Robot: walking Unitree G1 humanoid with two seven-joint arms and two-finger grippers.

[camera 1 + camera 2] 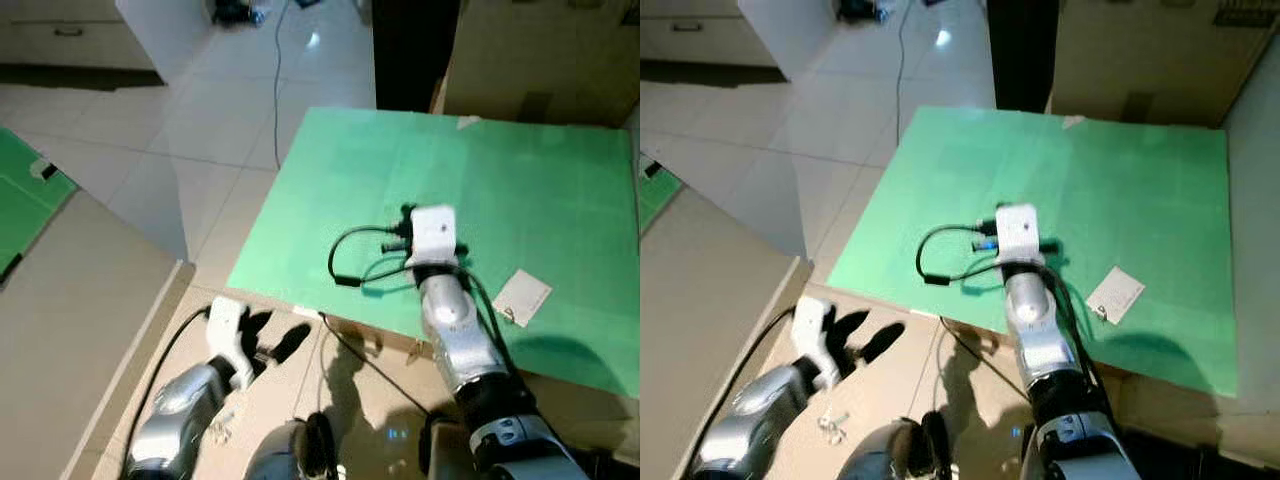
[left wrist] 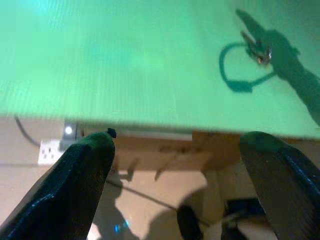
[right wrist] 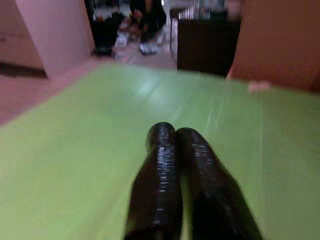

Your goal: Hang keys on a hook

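Right claw [image 3: 175,145] is reaching out over the middle of the green bench [image 1: 560,170], its two black fingers [image 3: 160,175] pressing together with nothing between them, as the right wrist view is showing. The silver right arm [image 1: 455,330] is crossing the bench's near edge, carrying a white camera block [image 1: 433,232] at its wrist, with a black cable [image 1: 345,255] looping off toward the bench's left edge. Left claw [image 1: 275,335] is hovering low off the bench, just short of its near left corner, above the tiled floor; its fingers [image 2: 80,185] are standing well apart and holding nothing. A small white card [image 1: 522,296] is lying flat on the bench toward the near right part, just beside the right arm, with a small metal piece at its near corner, too small to identify. A small metal object [image 2: 257,50] is sitting on the green surface in the left wrist view, beside the cable's shadow; whether these are the keys cannot be told. A small cluster of metal bits [image 1: 832,425] is resting on the floor under the left arm [image 1: 180,410]. Large cardboard boxes [image 1: 540,60] are standing beyond the bench's far edge. White tiled floor [image 1: 200,130] is stretching away past the bench's left edge, with a thin cord [image 1: 278,70] running across it.
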